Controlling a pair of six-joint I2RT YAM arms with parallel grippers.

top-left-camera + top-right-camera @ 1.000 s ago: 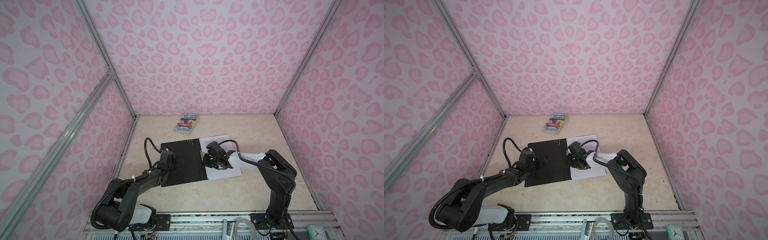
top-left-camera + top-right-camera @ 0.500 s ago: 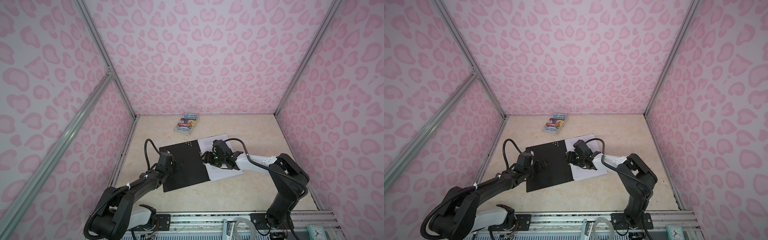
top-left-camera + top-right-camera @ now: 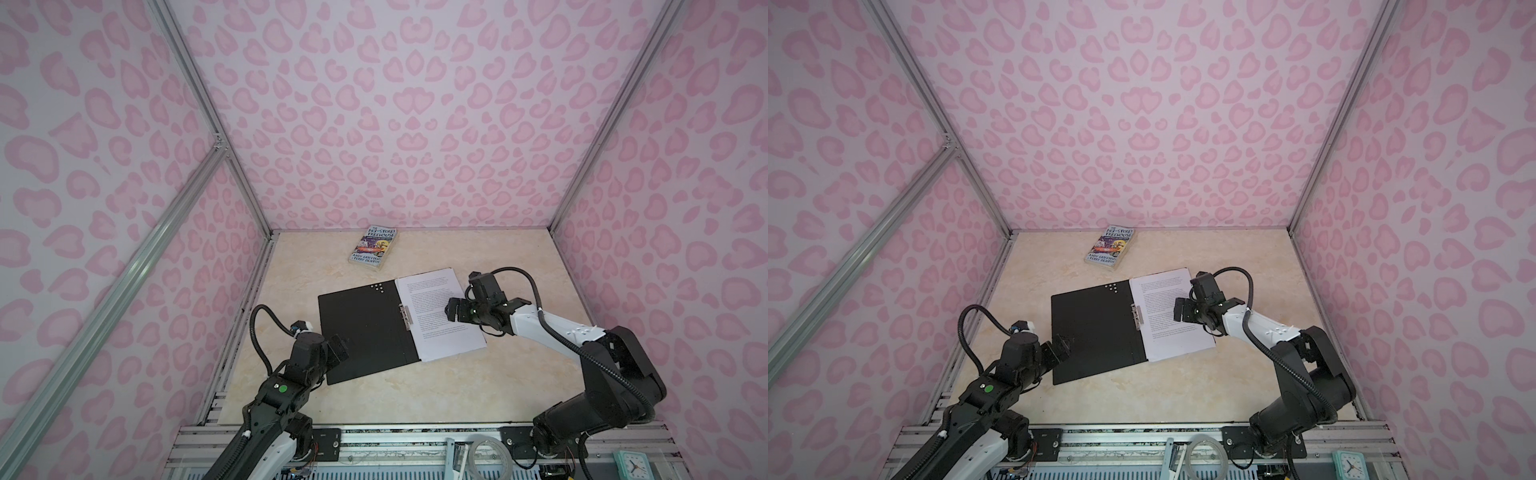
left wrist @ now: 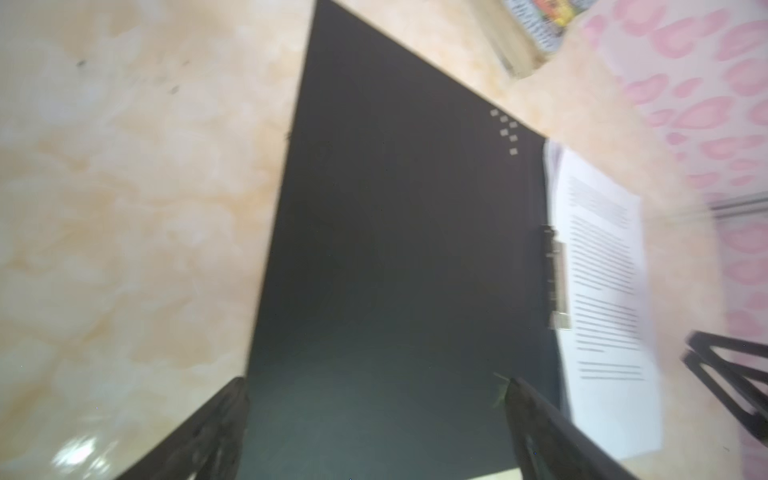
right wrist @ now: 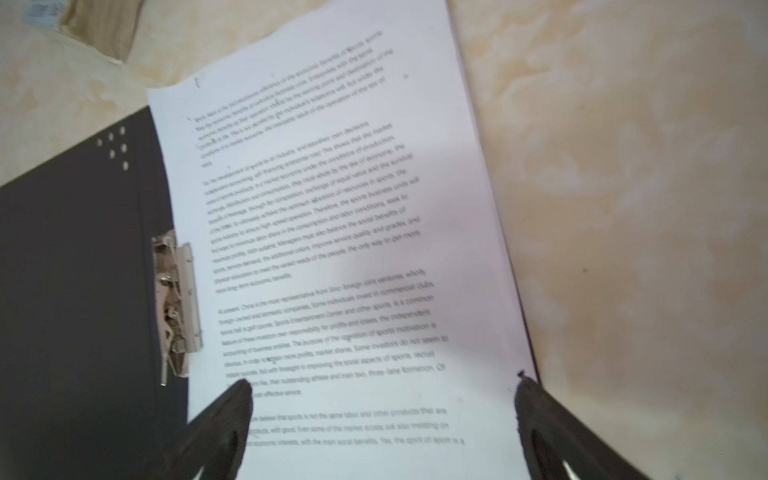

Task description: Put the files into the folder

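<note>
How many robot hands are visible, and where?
2. The left hand is at the open folder's near-left edge; the right hand is over the files. None seems hidden.

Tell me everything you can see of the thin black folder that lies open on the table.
The thin black folder lies open and flat on the beige marbled table, matt black inside up. Its left leaf is bare except for a few pale dots near the far corner by the spine. A silvery metal clip sits on the spine. White printed sheets cover nearly all the right leaf. The open left gripper is at the left leaf's near corner; whether it touches is unclear.
</note>
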